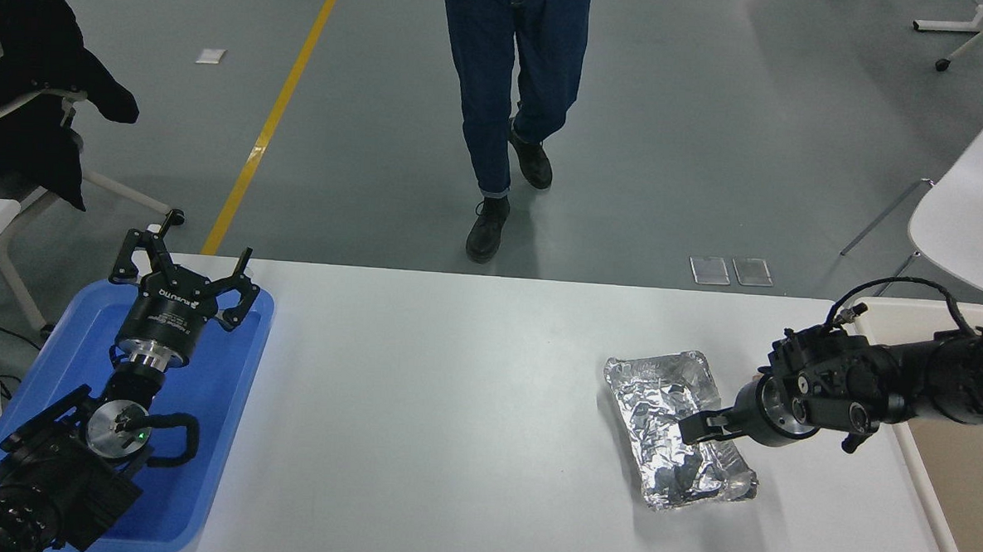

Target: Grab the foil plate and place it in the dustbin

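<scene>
Workshop floor point(714, 111) (yellow line point(274, 117))

foil plate point(675, 437) on table point(453, 390) — dustbin point(931, 461) at its right | tray point(204, 396) far left

Two black arms: the left gripper point(183, 272) bears white lettering above a silver wrist ring; the right arm point(885, 384) carries a looping black cable and a steel collar.

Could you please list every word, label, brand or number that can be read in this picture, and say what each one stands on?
White lettering on the body of the left gripper, parked over the blue tray: too small and blurred to read with confidence.
Foil plate, right gripper, dustbin, white table: no print visible.
Pale cards on the floor: nothing legible.
</scene>
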`<act>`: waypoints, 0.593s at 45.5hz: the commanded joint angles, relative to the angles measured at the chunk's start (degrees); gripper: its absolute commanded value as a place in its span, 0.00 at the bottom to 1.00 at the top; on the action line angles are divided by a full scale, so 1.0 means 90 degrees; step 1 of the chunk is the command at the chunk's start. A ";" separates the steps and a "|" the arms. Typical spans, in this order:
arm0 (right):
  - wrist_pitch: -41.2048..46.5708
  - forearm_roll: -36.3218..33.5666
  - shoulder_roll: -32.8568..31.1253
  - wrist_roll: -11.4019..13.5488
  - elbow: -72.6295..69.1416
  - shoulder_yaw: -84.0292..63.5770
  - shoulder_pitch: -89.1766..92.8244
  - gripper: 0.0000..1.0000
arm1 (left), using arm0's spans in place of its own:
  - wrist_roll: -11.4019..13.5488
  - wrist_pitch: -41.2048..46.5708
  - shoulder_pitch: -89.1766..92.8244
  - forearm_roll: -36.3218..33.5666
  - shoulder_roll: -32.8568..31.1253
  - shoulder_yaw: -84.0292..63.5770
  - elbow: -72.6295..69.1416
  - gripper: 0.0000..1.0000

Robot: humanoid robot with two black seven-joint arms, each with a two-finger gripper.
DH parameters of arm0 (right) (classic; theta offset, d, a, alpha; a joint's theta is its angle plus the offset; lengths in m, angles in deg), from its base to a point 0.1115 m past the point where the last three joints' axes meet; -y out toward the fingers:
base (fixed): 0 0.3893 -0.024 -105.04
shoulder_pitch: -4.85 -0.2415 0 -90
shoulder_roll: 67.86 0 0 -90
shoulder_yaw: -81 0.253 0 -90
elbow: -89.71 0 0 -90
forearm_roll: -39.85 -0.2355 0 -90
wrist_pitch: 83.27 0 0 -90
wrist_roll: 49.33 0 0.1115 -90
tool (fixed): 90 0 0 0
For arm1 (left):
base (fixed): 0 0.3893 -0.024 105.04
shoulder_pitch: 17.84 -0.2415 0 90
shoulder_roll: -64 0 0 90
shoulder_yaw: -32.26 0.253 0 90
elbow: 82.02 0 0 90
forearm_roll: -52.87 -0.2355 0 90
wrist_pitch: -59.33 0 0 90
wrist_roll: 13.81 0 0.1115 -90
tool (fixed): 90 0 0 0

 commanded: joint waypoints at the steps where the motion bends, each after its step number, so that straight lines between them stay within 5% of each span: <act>1: -0.0089 0.0329 0.0042 0.0000 0.0394 -0.0012 0.0348 0.93 | 0.0009 0.0000 0.0000 0.0007 0.0000 0.0000 0.0000 1.00; 7: -0.0079 0.0281 0.0042 0.0000 0.0423 0.0017 0.0358 0.82 | 0.0009 0.0000 0.0000 -0.0002 0.0000 0.0000 0.0000 1.00; 17: 0.0047 0.0125 0.0013 0.0010 0.0326 0.0105 0.0309 0.17 | -0.0001 0.0000 0.0000 -0.0002 0.0000 0.0000 0.0000 1.00; 23: 0.0466 -0.0276 -0.0046 -0.0039 0.0160 0.0105 0.0211 0.00 | -0.0001 0.0000 0.0000 -0.0002 0.0000 0.0000 0.0000 1.00; 27: 0.1003 -0.0364 -0.0065 -0.0030 0.0140 0.0115 0.0192 0.00 | -0.0001 0.0000 0.0000 -0.0002 0.0000 0.0000 0.0000 1.00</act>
